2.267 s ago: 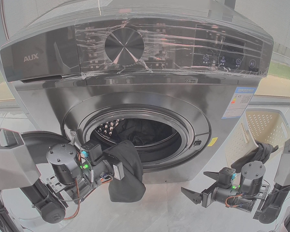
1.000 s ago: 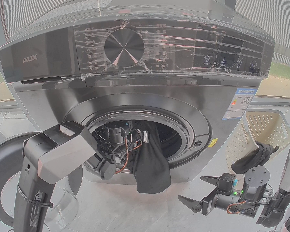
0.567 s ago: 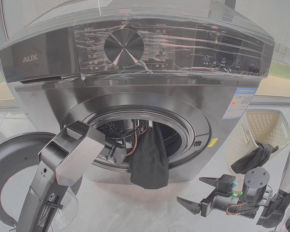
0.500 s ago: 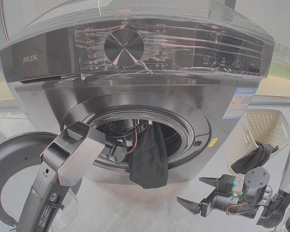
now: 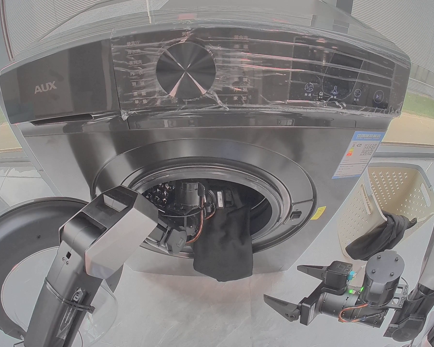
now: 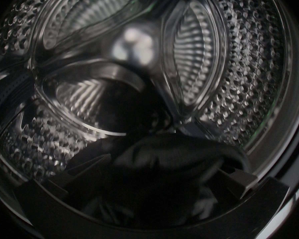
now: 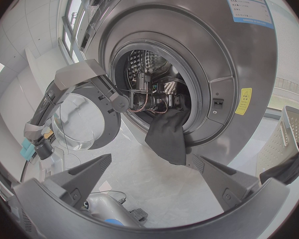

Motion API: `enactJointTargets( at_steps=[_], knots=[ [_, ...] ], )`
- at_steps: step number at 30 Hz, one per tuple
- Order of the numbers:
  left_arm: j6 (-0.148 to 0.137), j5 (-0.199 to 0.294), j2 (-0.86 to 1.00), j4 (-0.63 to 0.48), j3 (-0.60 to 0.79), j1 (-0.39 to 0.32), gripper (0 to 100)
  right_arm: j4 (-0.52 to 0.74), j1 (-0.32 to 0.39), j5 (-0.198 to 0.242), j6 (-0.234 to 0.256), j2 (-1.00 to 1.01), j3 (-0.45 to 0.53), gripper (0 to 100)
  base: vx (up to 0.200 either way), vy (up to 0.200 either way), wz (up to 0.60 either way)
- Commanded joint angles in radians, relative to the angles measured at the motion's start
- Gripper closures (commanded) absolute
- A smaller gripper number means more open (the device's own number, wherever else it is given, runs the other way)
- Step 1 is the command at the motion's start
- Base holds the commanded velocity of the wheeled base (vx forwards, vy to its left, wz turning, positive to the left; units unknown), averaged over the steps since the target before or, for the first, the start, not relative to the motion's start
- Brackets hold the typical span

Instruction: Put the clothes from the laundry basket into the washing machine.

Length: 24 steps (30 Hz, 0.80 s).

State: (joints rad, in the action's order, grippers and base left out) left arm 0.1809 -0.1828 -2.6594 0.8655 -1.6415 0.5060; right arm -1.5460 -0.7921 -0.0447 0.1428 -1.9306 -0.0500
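Note:
The grey washing machine (image 5: 294, 169) stands with its door open. My left arm reaches through the opening and my left gripper (image 5: 229, 197) is inside the steel drum (image 6: 242, 70). Its fingers (image 6: 237, 181) are spread open, and a black garment (image 6: 169, 156) is bunched between them. The rest of that garment (image 5: 223, 246) hangs out over the door rim towards the floor. The cream laundry basket (image 5: 405, 189) stands to the right of the machine with another black garment (image 5: 378, 237) draped over its edge. My right gripper (image 5: 294, 290) hovers open and empty above the floor in front of the basket.
The machine's round glass door (image 5: 14, 246) is swung open at the left, beside my left arm. Pale floor tiles (image 5: 202, 314) lie before the machine. In the right wrist view the hanging garment (image 7: 167, 136) and the basket (image 7: 289, 133) also show.
My left arm has carried the black garment from beside the door into the drum opening. In the last half second the garment's upper part sank onto the rim. The right arm has risen slightly.

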Motion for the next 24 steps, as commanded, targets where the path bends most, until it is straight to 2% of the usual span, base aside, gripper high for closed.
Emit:
enactJointTargets(
  at_steps=[1, 5, 15, 24],
  knots=[
    [0.031, 0.012, 0.147, -0.072, 0.183, 0.034, 0, 0.0, -0.015, 0.0, 0.0, 0.012, -0.002, 0, 0.0, 0.0, 0.0],
    [0.026, 0.016, 0.174, -0.088, 0.215, 0.046, 0, 0.0, -0.013, 0.0, 0.0, 0.01, -0.004, 0, 0.0, 0.0, 0.0],
    [0.012, 0.072, 0.185, -0.149, 0.296, 0.085, 0, 0.0, -0.015, 0.002, -0.002, 0.01, -0.007, 0, 0.0, 0.0, 0.0],
    [-0.006, 0.071, 0.121, -0.143, 0.285, 0.069, 0, 0.0, -0.016, 0.002, 0.0, 0.005, -0.017, 0, 0.0, 0.0, 0.0]
  ],
)
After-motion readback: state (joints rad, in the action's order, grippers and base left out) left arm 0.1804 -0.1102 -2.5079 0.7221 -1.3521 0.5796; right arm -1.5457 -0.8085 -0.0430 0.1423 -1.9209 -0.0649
